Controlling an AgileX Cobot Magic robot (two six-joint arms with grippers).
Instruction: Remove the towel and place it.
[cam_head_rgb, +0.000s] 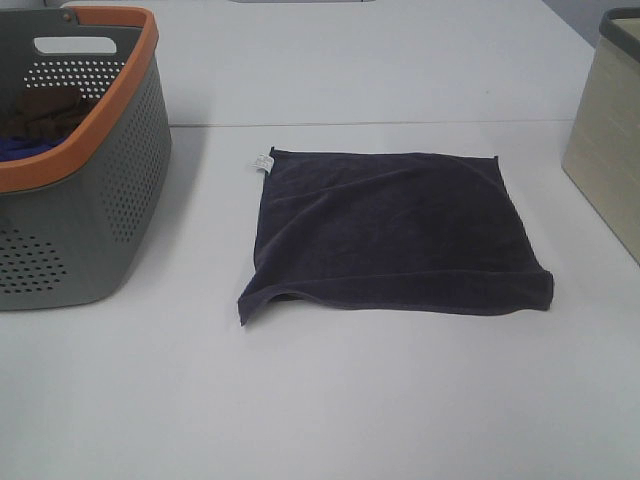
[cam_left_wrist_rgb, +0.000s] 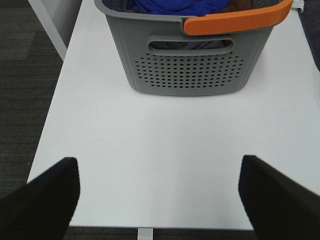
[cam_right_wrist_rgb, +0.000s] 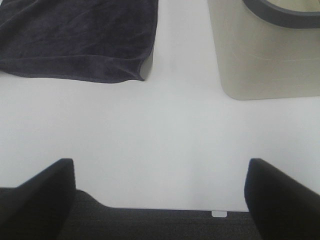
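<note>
A wide white table (cam_head_rgb: 330, 400) is seen carrying everything. A large grey perforated plastic basket with an orange rim (cam_left_wrist_rgb: 190, 65) is found straight ahead of the left gripper (cam_left_wrist_rgb: 157, 200), well apart from it, with a blue cloth (cam_left_wrist_rgb: 170, 6) and a brown cloth (cam_head_rgb: 45, 112) held inside. A beige bin with a dark grey rim (cam_right_wrist_rgb: 270, 50) is stood ahead of the right gripper (cam_right_wrist_rgb: 160, 197), off to one side of its line.

The dark charcoal-grey, roughly square terry towel (cam_head_rgb: 395, 232) is laid nearly flat on the table, ahead of the right gripper and to the other side from the bin, clear of both grippers. One near corner is lifted slightly into a fold. A small white tag (cam_head_rgb: 263, 161) is seen at the far corner nearest the basket.

Both grippers are held with jaws spread wide above the near table edge, and nothing is gripped between them.
</note>
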